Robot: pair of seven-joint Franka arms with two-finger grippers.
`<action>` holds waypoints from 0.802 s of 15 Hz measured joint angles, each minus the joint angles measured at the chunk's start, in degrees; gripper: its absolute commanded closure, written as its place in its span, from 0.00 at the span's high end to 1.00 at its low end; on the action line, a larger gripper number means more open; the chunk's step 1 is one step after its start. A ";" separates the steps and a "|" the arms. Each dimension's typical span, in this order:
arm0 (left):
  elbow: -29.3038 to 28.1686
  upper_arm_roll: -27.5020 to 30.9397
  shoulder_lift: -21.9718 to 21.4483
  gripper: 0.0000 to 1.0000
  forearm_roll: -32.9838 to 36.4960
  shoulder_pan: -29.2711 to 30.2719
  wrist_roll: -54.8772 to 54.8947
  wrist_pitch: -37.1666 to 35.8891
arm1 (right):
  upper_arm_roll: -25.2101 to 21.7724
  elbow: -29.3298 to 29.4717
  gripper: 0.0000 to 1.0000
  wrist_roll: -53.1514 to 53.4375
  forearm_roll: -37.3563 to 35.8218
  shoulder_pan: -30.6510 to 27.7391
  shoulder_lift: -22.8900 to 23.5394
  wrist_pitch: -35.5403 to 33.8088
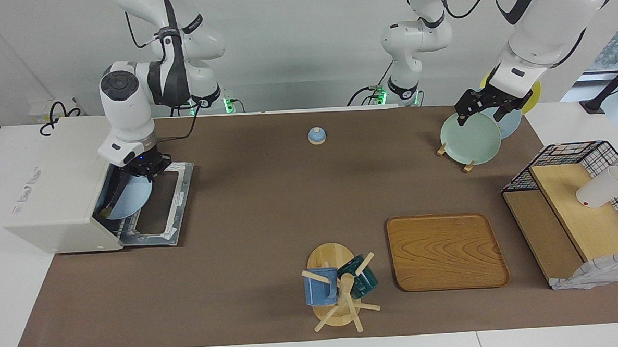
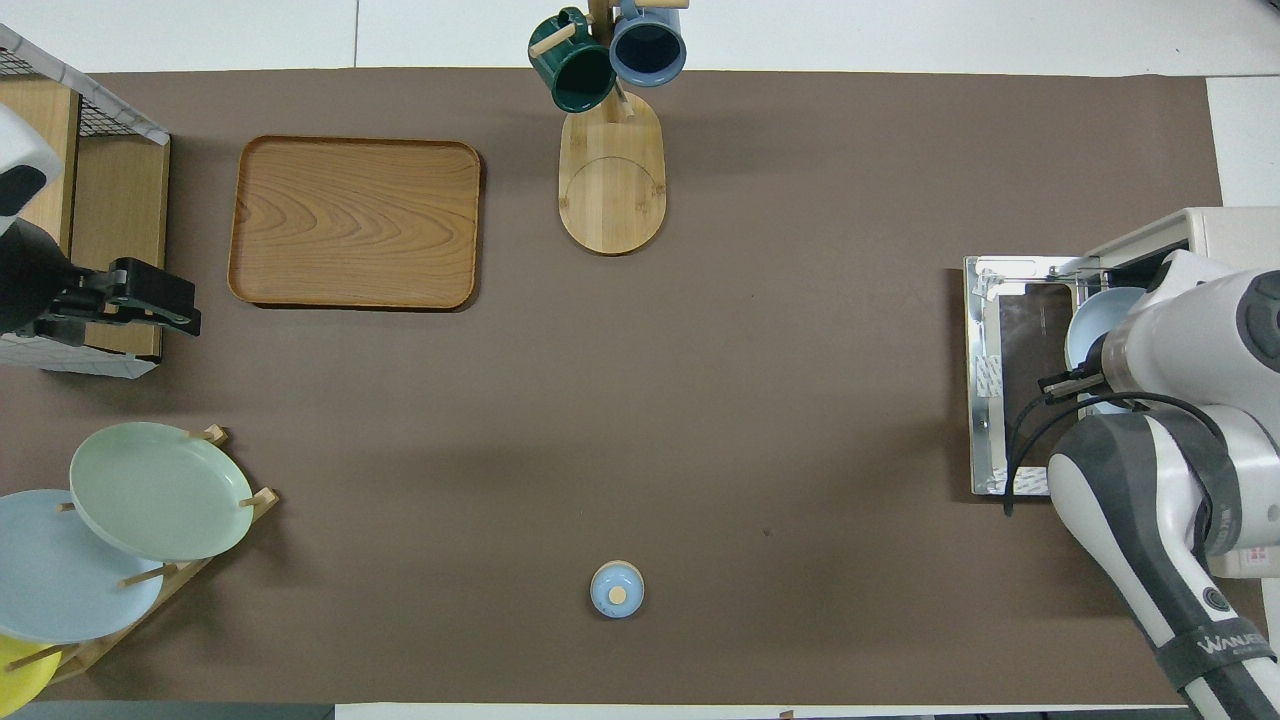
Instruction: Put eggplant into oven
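Boxy cream-white toaster oven (image 1: 54, 184) at left of facing view, drop-down glass door (image 1: 156, 203) lying open and flat on the brown mat. Right gripper (image 1: 143, 167) over the door at the oven mouth, clamped tight on the rim of a round pale-blue plate (image 1: 130, 199). Plate tilted, partly inside the oven cavity, partly out above the door. Slim dark purple eggplant (image 1: 113, 195) lying on that plate at the cavity's edge, only partly visible (rest hidden by oven wall and arm). In overhead view, plate rim (image 2: 1100, 320) visible at right edge beside the right arm's wrist; eggplant not seen there.

Left gripper (image 1: 486, 106) at upper right of facing view, waiting by the wooden shelf, fingers spread wide, holding nothing. Pale-green round plate (image 1: 469, 138) standing in the wooden plate rack.

Small blue domed lid (image 1: 316, 135) at upper centre of facing view.
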 measured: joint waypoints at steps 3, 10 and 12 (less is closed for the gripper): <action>0.00 0.00 0.00 1.00 0.00 0.00 0.00 0.00 | -0.45 -3.12 0.00 -3.11 0.00 -0.77 -1.49 2.70; 0.00 0.00 0.00 1.00 0.00 0.00 0.00 0.00 | -0.71 -3.77 0.27 -3.39 0.00 -0.77 -2.01 2.39; 0.00 0.00 0.00 1.00 0.00 0.00 0.00 0.00 | -0.66 -2.96 0.26 -3.47 0.00 -0.61 -2.04 0.50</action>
